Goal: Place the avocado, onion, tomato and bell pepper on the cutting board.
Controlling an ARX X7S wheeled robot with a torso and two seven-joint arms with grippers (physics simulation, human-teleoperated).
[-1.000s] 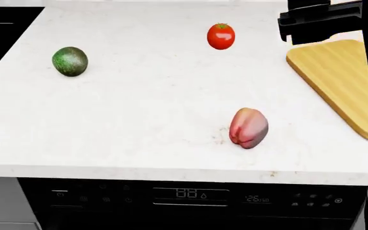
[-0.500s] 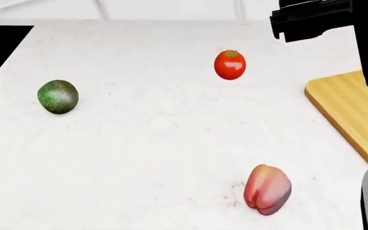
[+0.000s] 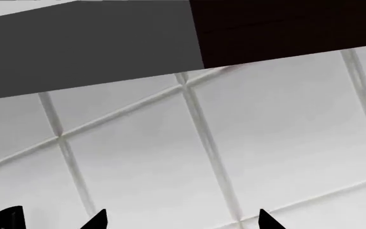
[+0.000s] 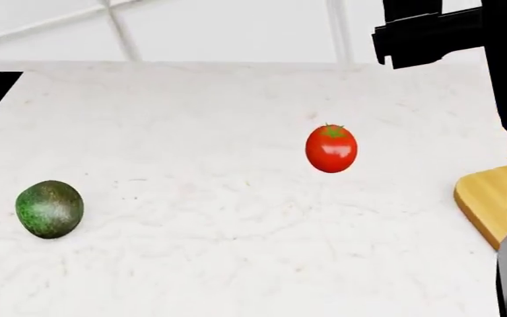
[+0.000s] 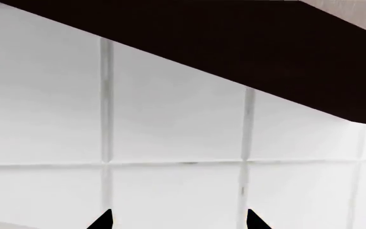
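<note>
Right gripper [image 5: 177,220] parted, empty, aimed at wall tiles [image 5: 170,114] | left gripper [image 3: 181,220] likewise | tomato [image 4: 331,148], avocado [image 4: 49,209] well below, ungrasped | cutting board [image 4: 482,201] bare at edge.

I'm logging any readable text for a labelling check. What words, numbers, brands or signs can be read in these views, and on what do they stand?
None: no text, number, brand or sign is readable in any current view.
The avocado, tomato, cutting board corner and white countertop carry no print.
Both wrist views show only plain wall tiles and a dark cabinet underside, unmarked.
</note>
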